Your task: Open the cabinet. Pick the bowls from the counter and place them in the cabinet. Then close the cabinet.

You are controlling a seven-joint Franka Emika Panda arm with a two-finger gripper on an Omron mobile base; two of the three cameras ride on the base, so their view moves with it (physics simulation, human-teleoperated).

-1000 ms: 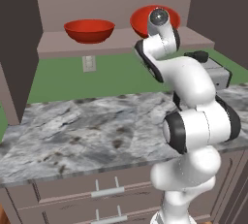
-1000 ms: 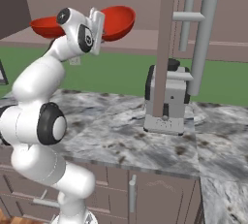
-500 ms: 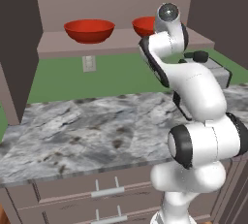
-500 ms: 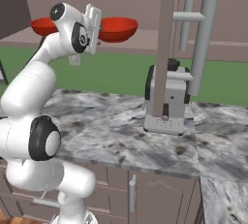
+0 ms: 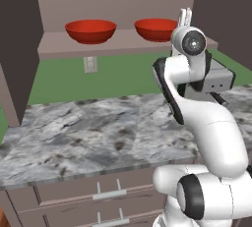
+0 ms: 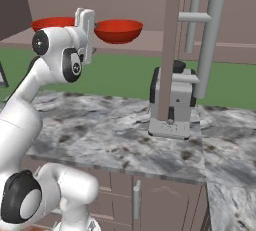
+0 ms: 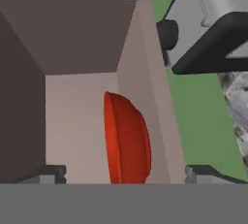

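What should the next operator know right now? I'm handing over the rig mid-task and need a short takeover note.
Gripper: open, holding nothing, at the right-hand bowl.
Two glossy red round bowls: left bowl and right bowl both sit on the bottom shelf of the open mauve-brown wall cabinet.
Grey-and-white marbled stone counter: no bowls on it.
Done: cabinet opened, both bowls placed.
Left: withdraw the arm, close the doors.
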